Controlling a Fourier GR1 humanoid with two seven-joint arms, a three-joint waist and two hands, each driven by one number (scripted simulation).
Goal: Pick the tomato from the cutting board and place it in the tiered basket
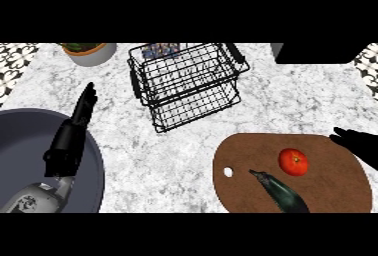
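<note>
Right hand (359,144), fingers straight and holding nothing, sits just right of the tomato (293,161) on the board (244,150), nearer than the left hand (72,135)

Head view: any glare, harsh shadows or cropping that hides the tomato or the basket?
Head view: lighting is flat and even, no glare; the tomato is evenly lit and unobstructed on the cutting board; the tiered basket is whole in frame; the right hand is cropped by the right edge.
</note>
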